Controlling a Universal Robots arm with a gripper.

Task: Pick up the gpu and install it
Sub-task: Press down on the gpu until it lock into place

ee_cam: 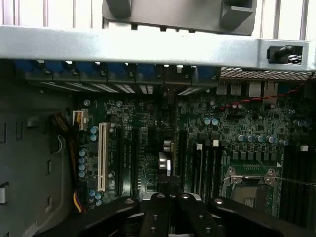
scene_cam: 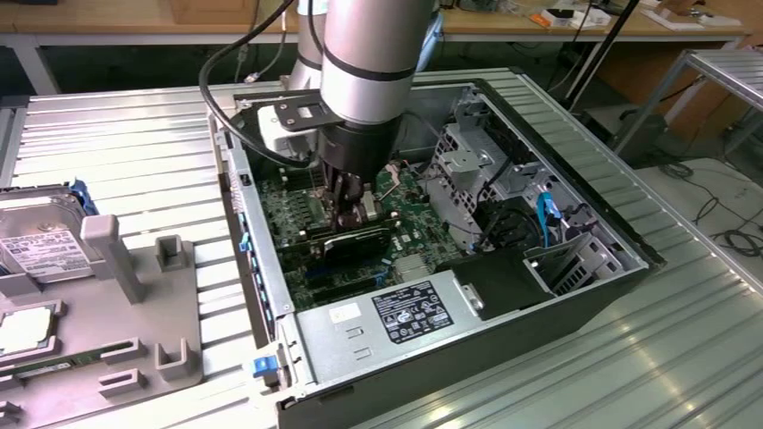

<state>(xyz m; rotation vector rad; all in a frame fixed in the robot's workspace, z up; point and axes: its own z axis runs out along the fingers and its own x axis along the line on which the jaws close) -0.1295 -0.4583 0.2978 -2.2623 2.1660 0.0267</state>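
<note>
We see the open computer case lying on the ribbed metal surface, its green motherboard facing up. The arm reaches down into the case, and the gripper sits low over the board's expansion slots. Beneath it lies the gpu, a dark flat card resting across the board near the power supply; from the exterior view it looks to be at or in its slot, though we cannot tell how deep.

To do this step well, we judge that the card should stay square to the slot and be pressed evenly, straight down, with no tilt toward the bracket end.

The jaws are closed tight. They appear to touch the card's upper edge, but whether they pinch it or merely press on it we cannot tell.
</note>
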